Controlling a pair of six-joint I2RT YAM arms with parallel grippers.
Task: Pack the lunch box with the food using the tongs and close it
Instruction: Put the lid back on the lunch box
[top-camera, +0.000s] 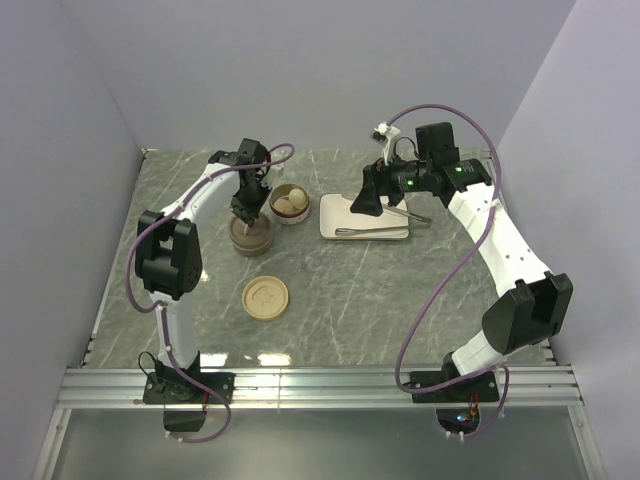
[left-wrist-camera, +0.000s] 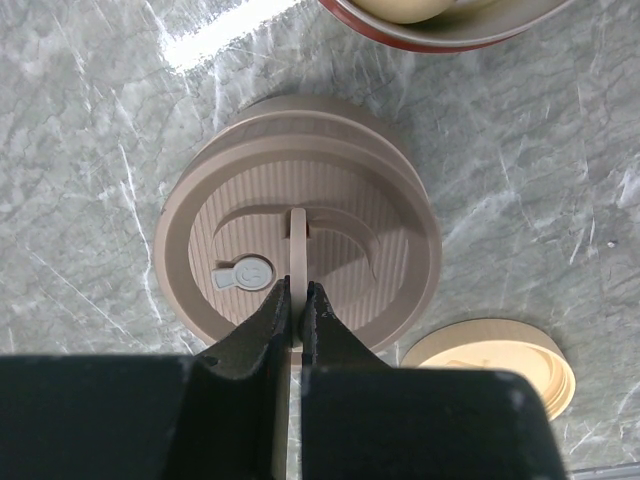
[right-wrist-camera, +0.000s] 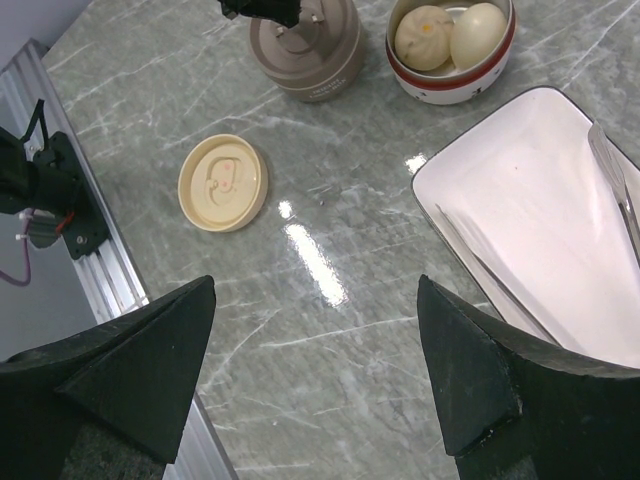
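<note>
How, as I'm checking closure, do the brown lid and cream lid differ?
The brown lid sits on its container, pinched at its handle by the left gripper; the cream lid lies loose on the table. The brown lid is ribbed; the cream lid is not. Both are round.

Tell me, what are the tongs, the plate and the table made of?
The tongs look like metal: thin, silvery, shiny. The plate looks like glazed white ceramic, maybe plastic: smooth and glossy. The table looks like polished grey marble, or a print of it: white veins, bright reflections.
</note>
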